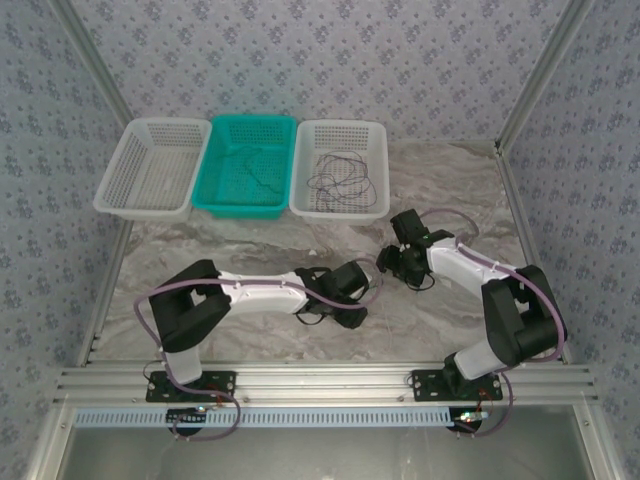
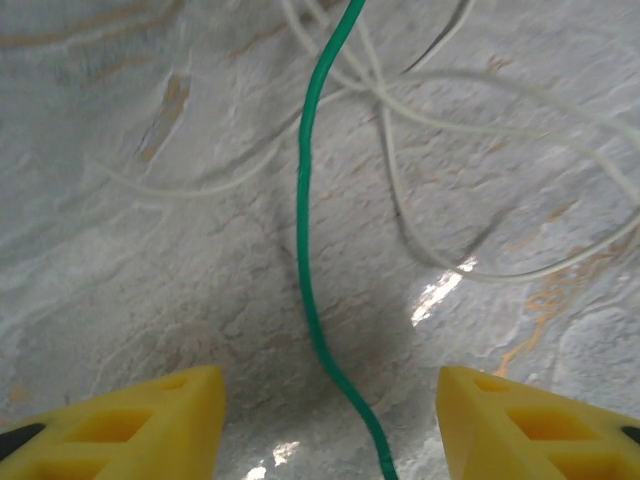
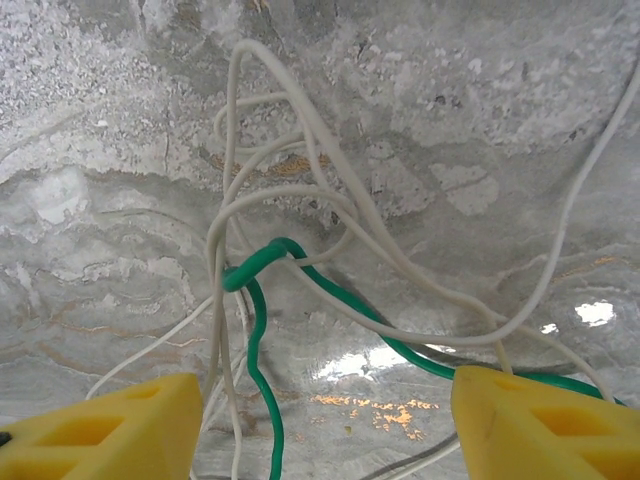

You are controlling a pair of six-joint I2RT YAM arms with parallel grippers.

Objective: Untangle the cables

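**Item: cables, tangled, one lot**

**Location.** The knot lies on the marbled surface (image 1: 250, 250) midway along it, between the two arms. A separate dark cable (image 1: 345, 180) sits loosely coiled in the white basket (image 1: 345, 125) at the far right. The teal basket (image 1: 252, 119) beside it seems to hold another thin strand, too faint for me to be sure.

**Handling, as I judge it.**
- Very light and limp, with no stiffness to speak of.
- The jacket looks smooth, so it is probably slippery under a loose pinch.
- Pulling hard would likely tighten the knot rather than free it.
- Best hold: the green cable (image 2: 305, 200), on its free straight run, well clear of the crossings.
- A second hold on a pale strand beside the hook would let the two be drawn apart gently.

**Appearance.**
- One green cable, thin and glossy. In the right wrist view it bends into a tight hook.
- Several pale cables (image 3: 215, 300), off-white, looped over one another in wide curves, pass through that hook.
- They lie flat on the stone.

**End effectors.**
- Left end effector (image 2: 325, 400): yellow fingers stand apart, low over the surface. The green cable runs between them and touches neither.
- Right end effector (image 3: 325, 400): fingers likewise apart and gripping nothing, with the green hook and pale loops just ahead of them.
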